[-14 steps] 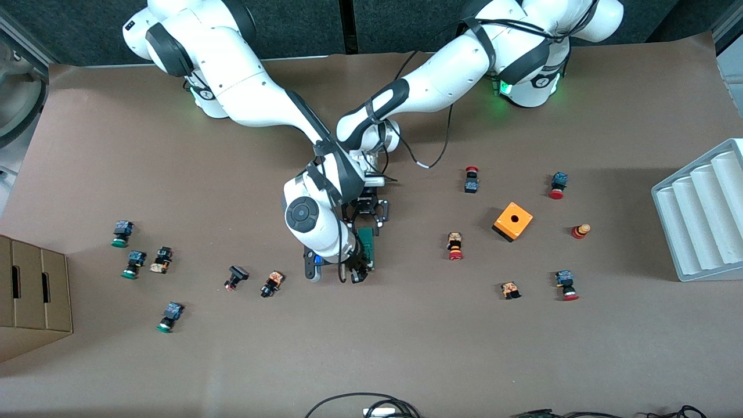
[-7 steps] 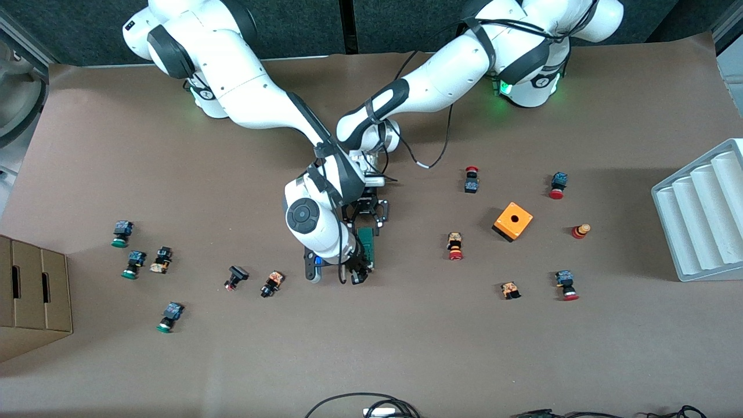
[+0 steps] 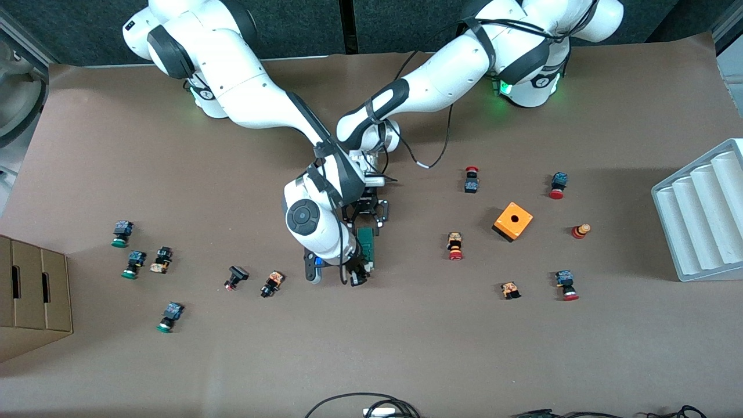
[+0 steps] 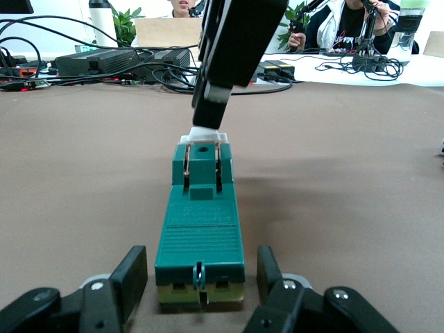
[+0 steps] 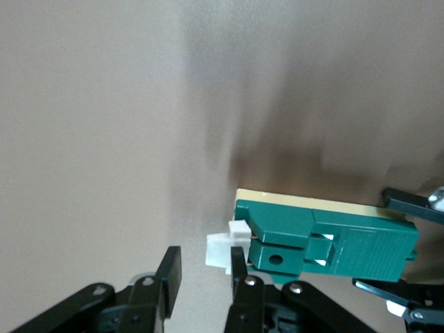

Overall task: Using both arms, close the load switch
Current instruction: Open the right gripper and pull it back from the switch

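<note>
The load switch (image 3: pixel 366 246), a narrow green block with a white end piece, lies flat at the table's middle. My left gripper (image 3: pixel 365 216) is open, one finger on each side of the switch's end nearer the robot bases, with a gap on both sides; the left wrist view shows the switch (image 4: pixel 201 222) between those fingers (image 4: pixel 132 274). My right gripper (image 3: pixel 358 273) is open over the end nearer the front camera. In the right wrist view the white end piece (image 5: pixel 220 248) lies against one of its fingers (image 5: pixel 238 267), partly in the gap, with the green body (image 5: pixel 326 243) alongside.
An orange box with a hole (image 3: pixel 512 221) and several red-capped buttons lie toward the left arm's end. Several green-capped and dark buttons lie toward the right arm's end, beside a cardboard box (image 3: pixel 29 296). A white ribbed tray (image 3: pixel 702 212) is at the left arm's end.
</note>
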